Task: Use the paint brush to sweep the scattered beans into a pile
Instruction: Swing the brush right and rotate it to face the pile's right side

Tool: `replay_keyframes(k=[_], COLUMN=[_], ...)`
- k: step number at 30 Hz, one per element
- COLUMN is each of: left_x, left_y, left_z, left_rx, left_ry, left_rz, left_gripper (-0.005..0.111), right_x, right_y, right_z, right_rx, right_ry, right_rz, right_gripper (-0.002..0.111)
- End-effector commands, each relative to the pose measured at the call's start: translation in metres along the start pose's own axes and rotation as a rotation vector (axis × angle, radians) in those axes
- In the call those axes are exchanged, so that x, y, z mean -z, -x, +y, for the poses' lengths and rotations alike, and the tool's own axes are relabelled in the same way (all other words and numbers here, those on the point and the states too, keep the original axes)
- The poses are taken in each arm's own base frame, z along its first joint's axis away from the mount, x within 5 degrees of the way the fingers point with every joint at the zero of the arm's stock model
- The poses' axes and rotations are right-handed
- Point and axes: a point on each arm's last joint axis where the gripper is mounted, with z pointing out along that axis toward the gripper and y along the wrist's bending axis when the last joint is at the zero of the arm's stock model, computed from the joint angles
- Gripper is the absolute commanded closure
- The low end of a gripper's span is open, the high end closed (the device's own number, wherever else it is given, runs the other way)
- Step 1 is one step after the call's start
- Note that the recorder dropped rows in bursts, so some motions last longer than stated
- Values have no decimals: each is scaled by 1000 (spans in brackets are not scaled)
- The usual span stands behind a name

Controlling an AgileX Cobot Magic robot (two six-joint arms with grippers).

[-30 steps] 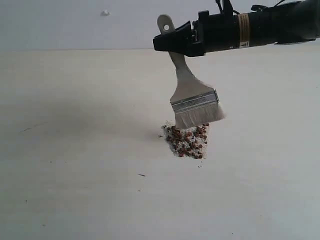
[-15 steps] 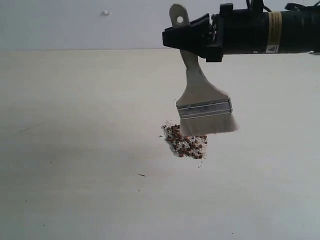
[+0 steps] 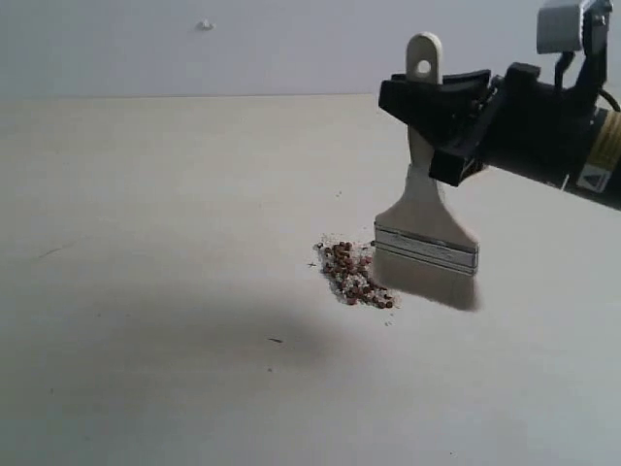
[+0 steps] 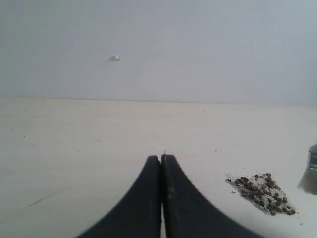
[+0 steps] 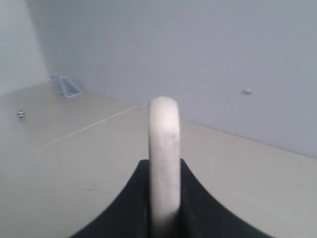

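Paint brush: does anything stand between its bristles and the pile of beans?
Nothing visible does. The right hand holds the paint brush upright, and its bristles are right beside the pile, with only bare table around them.

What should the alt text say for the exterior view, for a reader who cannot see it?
The black right gripper holds a wide paint brush nearly upright by its cream handle, bristles down at the right edge of a small pile of reddish-brown beans and whitish grains, on a pale table before a plain wall.
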Motion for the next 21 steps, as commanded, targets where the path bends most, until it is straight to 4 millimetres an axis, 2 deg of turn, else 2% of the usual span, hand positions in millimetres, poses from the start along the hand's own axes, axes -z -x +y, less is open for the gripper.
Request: replay_keyframes(k=[1, 5, 9, 16, 21], left_x=[0, 0, 0, 0, 0], left_y=[-1, -1, -1, -1, -1], left_z=[0, 0, 0, 0, 0], left_rx=[-4, -4, -4, -4, -4], left_ry=[-8, -8, -8, -8, -8], left_rz=[6, 6, 6, 6, 6], left_gripper=[107, 107, 107, 107, 107], right_x=[22, 34, 35, 34, 35], right_y=[-13, -26, -33, -33, -33], right_z=[-4, -6, -7, -6, -8], right_rx=[-19, -45, -47, -98, -73], right_ry=[-213, -318, -328, -320, -337], right_rz=[-69, -51, 21, 19, 22], right_gripper=[108, 108, 108, 108, 108])
